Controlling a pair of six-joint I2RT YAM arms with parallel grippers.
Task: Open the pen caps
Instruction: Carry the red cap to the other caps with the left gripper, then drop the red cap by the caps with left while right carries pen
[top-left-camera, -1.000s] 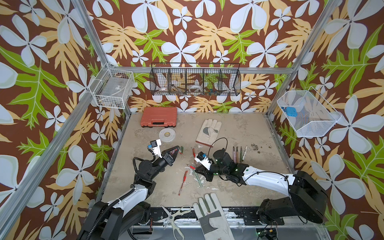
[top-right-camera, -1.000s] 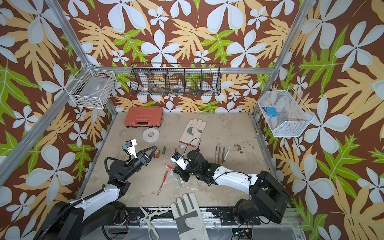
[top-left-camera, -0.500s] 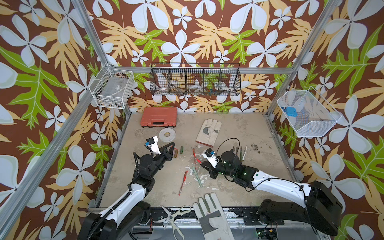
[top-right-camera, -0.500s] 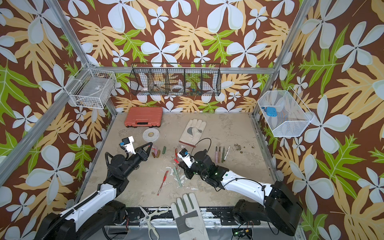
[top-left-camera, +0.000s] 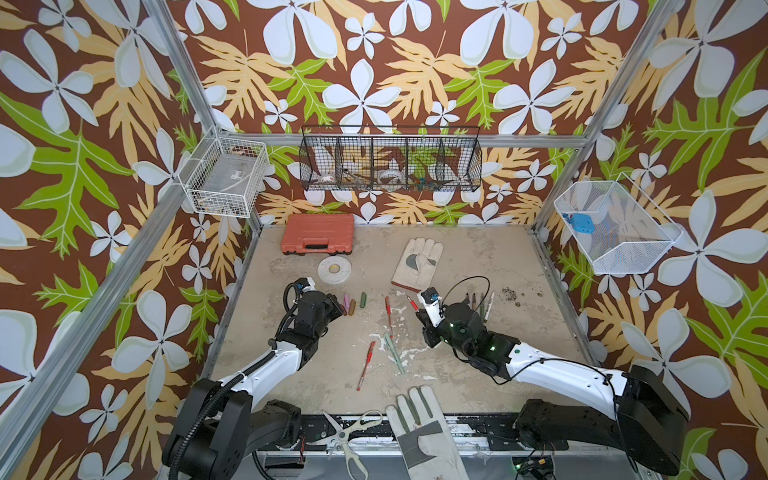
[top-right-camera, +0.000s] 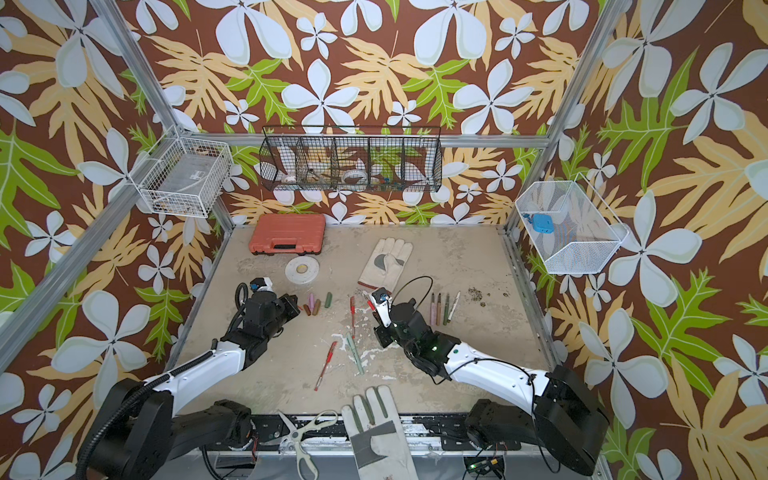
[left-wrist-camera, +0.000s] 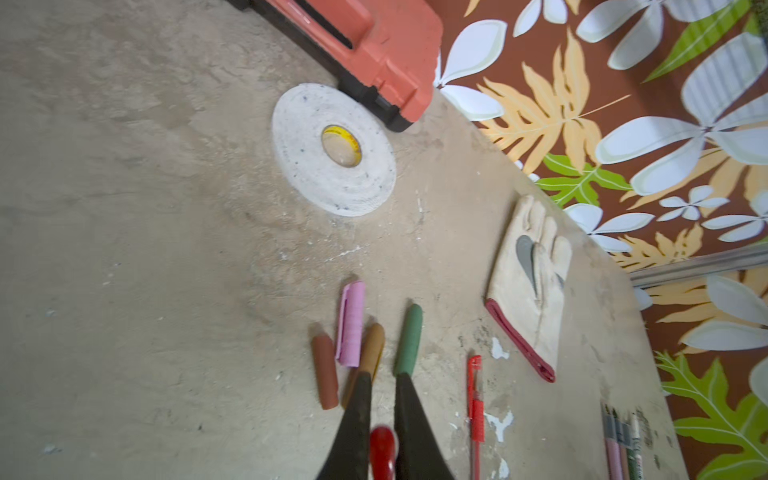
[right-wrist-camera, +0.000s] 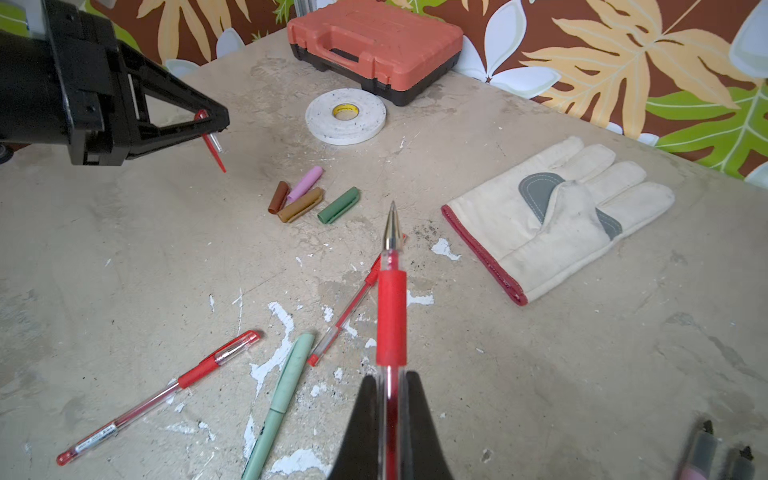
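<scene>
Right wrist view shows the right gripper (right-wrist-camera: 390, 378) clamped narrow on the clear barrel of a red pen (right-wrist-camera: 391, 316), just behind its rubber sleeve, with the bare metal tip pointing ahead and lifted off the table (right-wrist-camera: 561, 374). Across from it the left gripper (right-wrist-camera: 216, 118) is pinched shut on the red cap (right-wrist-camera: 203, 115), whose thin clip hangs below the fingertips. The left wrist view shows that cap (left-wrist-camera: 382, 451) as a red blob between the two fingers. This pen is open, with cap and barrel well apart. Four loose caps (right-wrist-camera: 300, 205), brown, pink, gold and green, lie clustered on the table near the tape roll (right-wrist-camera: 345, 116). Two spare red pens (right-wrist-camera: 162, 388) and a mint pen (right-wrist-camera: 282, 390) lie near the right gripper and look capped, so they are probably what is left to do. In a top view a row of bare pens (top-left-camera: 482, 303) lies beside the right arm. These pens should be light, stiff and rather slick, and likely to roll or skid if nudged. The rubber sleeve or the barrel just behind it looks like the surest hold. The cap is best taken across its body rather than by the clip, which looks thin enough to bend or snap. A straight pull along the pen's axis should free a push-fit cap. A small cap could slip or pop from a pinch near its rim.
</scene>
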